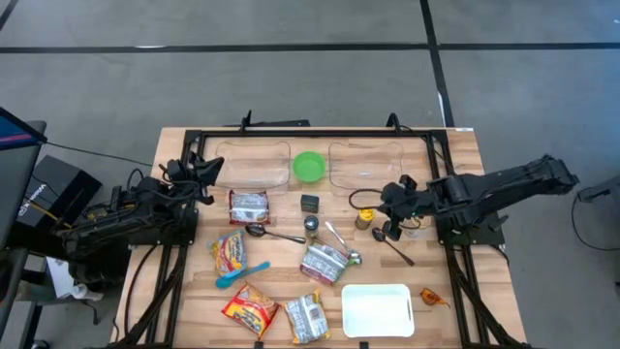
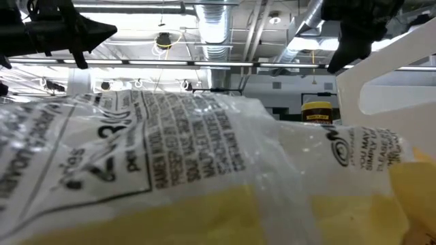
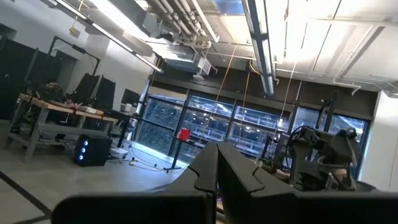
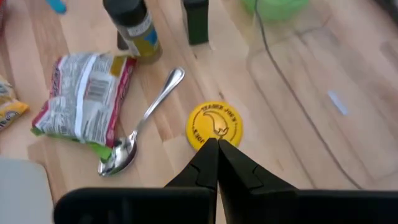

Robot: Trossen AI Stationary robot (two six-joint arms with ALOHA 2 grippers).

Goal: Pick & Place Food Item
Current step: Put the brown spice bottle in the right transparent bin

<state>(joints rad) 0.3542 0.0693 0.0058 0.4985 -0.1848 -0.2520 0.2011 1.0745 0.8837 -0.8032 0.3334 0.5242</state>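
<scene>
Hovering over the yellow-lidded jar [image 4: 214,124], my right gripper [image 4: 217,149] had its jaws pressed together, so I judged the approach step in hand. The jar stood just beside the spoon [image 4: 140,127], near the green-edged packet [image 4: 84,93]. Next I would need to spread the jaws and descend. The left gripper [image 1: 199,174] waited well apart, jaws together.

A wooden table [image 1: 194,291] carries snack packets [image 1: 251,310], spoons [image 1: 272,234], a green bowl [image 1: 309,166] and a white tray [image 1: 378,310].
</scene>
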